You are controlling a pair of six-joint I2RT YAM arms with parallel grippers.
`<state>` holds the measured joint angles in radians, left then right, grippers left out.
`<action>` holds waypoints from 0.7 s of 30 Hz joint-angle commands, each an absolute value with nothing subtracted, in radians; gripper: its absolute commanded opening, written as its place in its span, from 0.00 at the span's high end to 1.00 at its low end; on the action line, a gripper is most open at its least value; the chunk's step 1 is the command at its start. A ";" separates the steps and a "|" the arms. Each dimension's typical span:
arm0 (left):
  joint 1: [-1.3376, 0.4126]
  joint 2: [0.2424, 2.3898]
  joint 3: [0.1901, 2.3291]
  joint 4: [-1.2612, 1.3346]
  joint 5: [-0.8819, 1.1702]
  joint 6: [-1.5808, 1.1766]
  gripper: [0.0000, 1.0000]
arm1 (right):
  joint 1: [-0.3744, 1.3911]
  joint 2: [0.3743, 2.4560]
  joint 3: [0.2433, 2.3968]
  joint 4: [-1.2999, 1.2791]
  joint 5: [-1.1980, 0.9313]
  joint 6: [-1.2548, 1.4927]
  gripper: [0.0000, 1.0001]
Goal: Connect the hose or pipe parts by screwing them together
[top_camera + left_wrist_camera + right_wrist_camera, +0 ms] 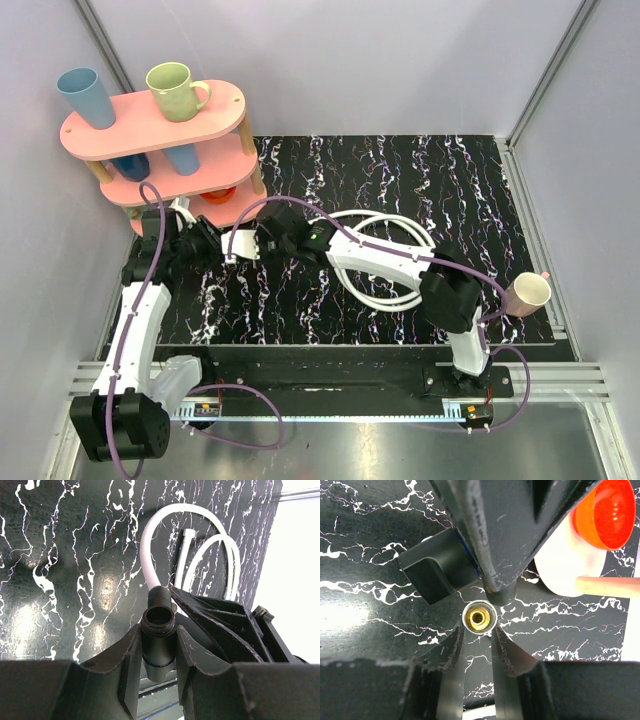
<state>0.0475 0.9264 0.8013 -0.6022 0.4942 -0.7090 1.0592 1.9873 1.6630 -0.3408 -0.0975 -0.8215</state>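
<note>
Left hand (158,647) clamps black pipe part (158,627); right hand (477,630) clamps silvery hose fitting (479,616) just beside that pipe part. White hose (150,545) coils beyond the pipe part on black marbled bench (450,180), between pale walls (350,60).

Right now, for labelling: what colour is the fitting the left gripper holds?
Black fitting; left wrist view shows it best.

Pale walls (350,60), black marbled tabletop (480,200)

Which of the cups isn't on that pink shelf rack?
The pale pinkish cup at the right edge of the black mat, beside the right arm. The green mug and the blue cups all sit on the pink rack.
</note>
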 commanded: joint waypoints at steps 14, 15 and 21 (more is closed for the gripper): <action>0.005 0.920 0.813 -0.679 0.402 -0.664 1.00 | 1.083 2.029 1.712 -0.172 -0.100 -0.738 1.00; 0.006 0.920 0.830 -0.699 0.334 -0.631 1.00 | 1.083 2.026 1.700 -0.173 -0.095 -0.735 1.00; 0.048 0.923 0.911 -0.726 0.083 -0.620 1.00 | 1.085 1.960 1.632 -0.235 -0.129 -0.716 1.00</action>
